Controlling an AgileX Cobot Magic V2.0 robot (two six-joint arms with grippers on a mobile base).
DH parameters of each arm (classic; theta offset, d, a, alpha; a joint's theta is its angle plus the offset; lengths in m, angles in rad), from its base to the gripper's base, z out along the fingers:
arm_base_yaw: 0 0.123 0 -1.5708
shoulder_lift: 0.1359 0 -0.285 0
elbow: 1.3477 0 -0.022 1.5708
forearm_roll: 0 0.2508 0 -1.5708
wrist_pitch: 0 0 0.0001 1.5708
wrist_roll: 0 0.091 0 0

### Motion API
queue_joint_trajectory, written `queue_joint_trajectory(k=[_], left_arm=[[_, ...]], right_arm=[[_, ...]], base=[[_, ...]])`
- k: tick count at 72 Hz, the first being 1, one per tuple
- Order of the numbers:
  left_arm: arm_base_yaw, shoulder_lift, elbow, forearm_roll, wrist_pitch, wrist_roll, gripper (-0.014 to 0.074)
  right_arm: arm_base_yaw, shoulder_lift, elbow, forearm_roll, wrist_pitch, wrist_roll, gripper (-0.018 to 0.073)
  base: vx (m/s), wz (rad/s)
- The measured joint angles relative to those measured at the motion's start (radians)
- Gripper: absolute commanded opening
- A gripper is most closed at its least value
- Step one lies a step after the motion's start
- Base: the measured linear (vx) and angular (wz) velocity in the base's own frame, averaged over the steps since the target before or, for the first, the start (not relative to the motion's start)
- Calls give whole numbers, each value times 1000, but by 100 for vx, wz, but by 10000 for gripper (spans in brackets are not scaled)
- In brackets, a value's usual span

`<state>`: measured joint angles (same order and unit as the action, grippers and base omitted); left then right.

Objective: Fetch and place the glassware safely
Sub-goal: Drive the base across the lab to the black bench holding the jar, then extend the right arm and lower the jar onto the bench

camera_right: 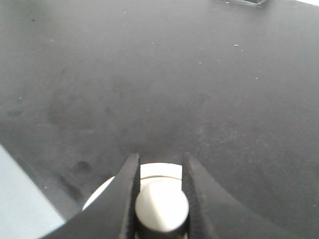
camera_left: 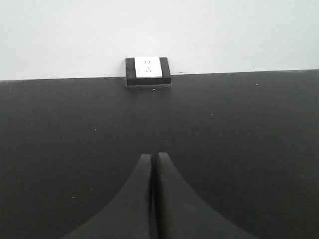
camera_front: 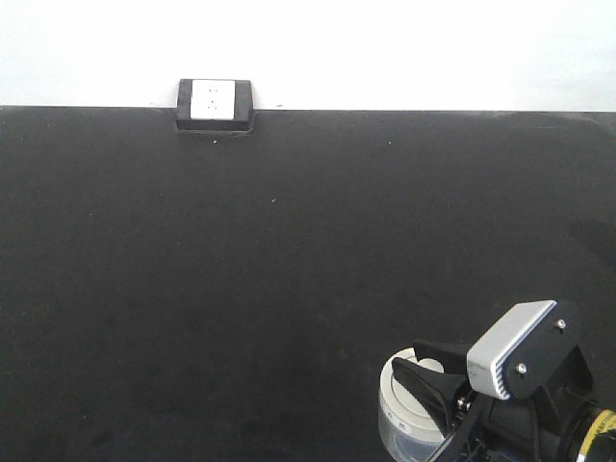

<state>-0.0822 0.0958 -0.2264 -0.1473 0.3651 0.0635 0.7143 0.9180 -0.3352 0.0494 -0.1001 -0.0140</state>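
Right gripper [camera_right: 159,159] clamps the lid knob of the glass jar [camera_front: 402,425] at the near right of the black table [camera_front: 289,289].
Its two fingers [camera_right: 127,189] press either side of the off-white knob [camera_right: 162,206], narrowly parted around it. The left gripper [camera_left: 153,157] hangs over bare tabletop with its fingers pressed together, holding nothing. A wall socket [camera_front: 214,99] sits at the table's far edge, well apart from the jar.

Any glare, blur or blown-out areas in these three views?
Front view: wall blown out white, black table nearly featureless, jar cropped at the bottom edge. Left wrist view: even light, socket fairly sharp, left fingers dark and soft. Right wrist view: table washed to a grey sheen; right fingers and knob close and blurred.
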Motion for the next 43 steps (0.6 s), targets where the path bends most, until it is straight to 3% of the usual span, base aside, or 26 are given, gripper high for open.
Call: queue_joint_trajectory(k=[43], left_arm=[[0, 1, 1, 0, 1, 0, -7]], right_arm=[[0, 14, 0, 0, 17, 0, -1]], base=[[0, 0]])
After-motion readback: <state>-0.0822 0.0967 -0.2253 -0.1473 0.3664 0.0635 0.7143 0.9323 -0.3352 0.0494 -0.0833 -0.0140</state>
